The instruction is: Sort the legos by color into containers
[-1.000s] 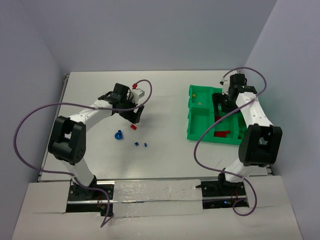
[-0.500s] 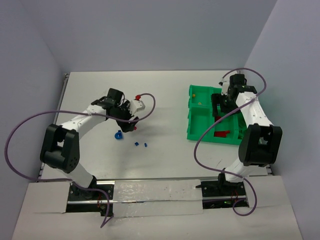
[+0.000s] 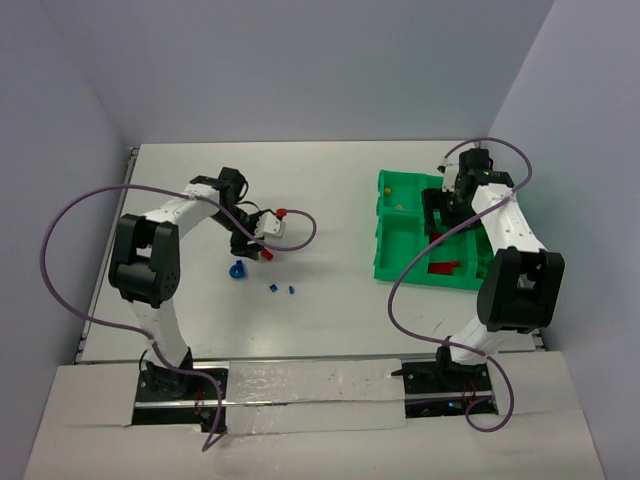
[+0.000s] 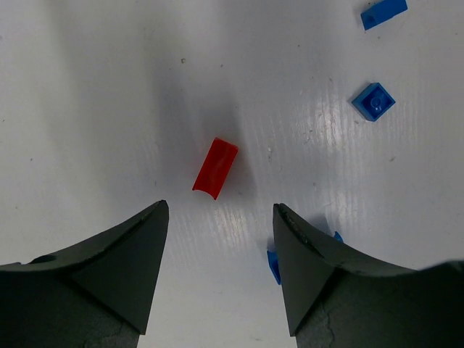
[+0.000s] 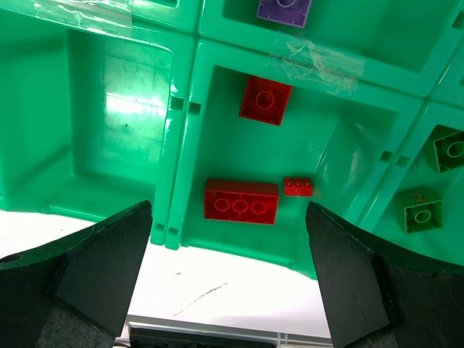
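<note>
A small red brick [image 4: 215, 168] lies on the white table, just ahead of my left gripper [image 4: 220, 206], which is open and empty above it. In the top view this brick [image 3: 268, 254] lies beside the left gripper [image 3: 256, 246]. Blue bricks [image 4: 373, 101] lie to its right, and one [image 4: 272, 264] is partly hidden under the right finger. My right gripper [image 5: 228, 210] is open and empty over the green tray [image 5: 181, 145], above a compartment holding three red bricks [image 5: 241, 201]. Other compartments hold a purple brick [image 5: 285, 10] and green bricks [image 5: 420, 210].
In the top view the tray [image 3: 405, 235] sits at the right with the right gripper [image 3: 440, 215] over it. A round blue piece [image 3: 237, 270] and two tiny blue bricks [image 3: 271, 289] lie nearer the front. A purple cable loops beside each arm.
The left arm has swung and its gripper has moved down toward the red brick on the table. The right arm has not moved.
</note>
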Controlling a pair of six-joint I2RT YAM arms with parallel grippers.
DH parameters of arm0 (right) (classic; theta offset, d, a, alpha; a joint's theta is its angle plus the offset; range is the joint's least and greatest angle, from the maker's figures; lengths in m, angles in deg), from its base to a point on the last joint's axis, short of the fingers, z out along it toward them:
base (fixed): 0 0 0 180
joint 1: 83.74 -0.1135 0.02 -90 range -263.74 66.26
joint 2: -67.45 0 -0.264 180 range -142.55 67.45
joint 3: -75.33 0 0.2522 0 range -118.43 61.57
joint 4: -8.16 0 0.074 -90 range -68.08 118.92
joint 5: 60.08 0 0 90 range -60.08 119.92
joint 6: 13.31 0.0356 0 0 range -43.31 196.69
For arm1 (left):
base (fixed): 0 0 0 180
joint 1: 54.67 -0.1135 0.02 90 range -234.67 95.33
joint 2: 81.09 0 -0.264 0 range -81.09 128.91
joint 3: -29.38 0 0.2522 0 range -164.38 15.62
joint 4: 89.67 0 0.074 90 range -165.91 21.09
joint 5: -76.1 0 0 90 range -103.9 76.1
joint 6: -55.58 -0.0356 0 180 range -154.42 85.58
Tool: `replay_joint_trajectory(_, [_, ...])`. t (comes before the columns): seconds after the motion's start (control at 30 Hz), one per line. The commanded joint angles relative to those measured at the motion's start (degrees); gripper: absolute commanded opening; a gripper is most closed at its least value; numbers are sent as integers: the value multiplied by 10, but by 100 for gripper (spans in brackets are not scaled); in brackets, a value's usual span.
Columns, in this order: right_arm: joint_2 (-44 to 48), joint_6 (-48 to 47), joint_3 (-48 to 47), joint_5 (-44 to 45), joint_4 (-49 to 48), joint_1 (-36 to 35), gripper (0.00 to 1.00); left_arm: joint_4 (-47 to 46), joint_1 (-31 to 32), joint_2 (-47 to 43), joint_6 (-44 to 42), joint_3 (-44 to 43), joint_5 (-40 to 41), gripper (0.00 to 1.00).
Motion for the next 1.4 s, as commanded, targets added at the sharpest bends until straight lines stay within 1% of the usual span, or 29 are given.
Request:
replay_joint_trajectory(0.0, [10, 1, -6, 10, 8, 3, 93, 45, -1, 22, -92, -40, -42, 68])
replay_joint_trajectory(0.07, [9, 1, -6, 11, 8, 3, 94, 44, -1, 31, -100, -44, -38, 64])
replay_joint_trajectory(0.1, [9, 2, -5, 10, 8, 3, 94, 34, -1, 34, -100, -41, -36, 59])
replay_joint_trajectory(0.23, [6, 3, -9, -3, 13, 3, 96, 19, 1, 49, -104, -36, -29, 49])
replay_joint_trajectory(0.4, [2, 5, -24, -19, 22, 4, 97, -3, 2, 51, -102, -22, -27, 50])
replay_joint_trajectory(0.5, [-5, 7, -31, -24, 29, 4, 98, -22, 7, 52, -99, -15, -24, 57])
replay_joint_trajectory(0.57, [-6, 8, -32, -26, 29, 3, 98, -28, 9, 55, -93, -14, -23, 58])
replay_joint_trajectory(0.67, [-7, 10, -32, -28, 31, 3, 98, -34, 12, 57, -97, -12, -20, 57])
replay_joint_trajectory(0.73, [-6, 10, -31, -26, 31, 3, 99, -33, 12, 55, -104, -8, -18, 53])
replay_joint_trajectory(0.87, [-6, 10, -35, -30, 34, 3, 99, -33, 20, 51, -123, 10, -7, 51])
replay_joint_trajectory(1.03, [-4, 12, -37, -60, 37, 3, 100, -34, 27, 51, -131, 24, 7, 47])
replay_joint_trajectory(1.17, [1, 20, -37, -111, 36, -2, 100, -39, 29, 49, -125, 28, 12, 40])
replay_joint_trajectory(1.27, [6, 40, -33, -163, 25, -11, 100, -54, 32, 38, -108, 31, 11, 32])
replay_joint_trajectory(1.37, [21, 83, -15, -260, -14, -27, 100, -94, 48, 1, -54, 40, 12, 19])
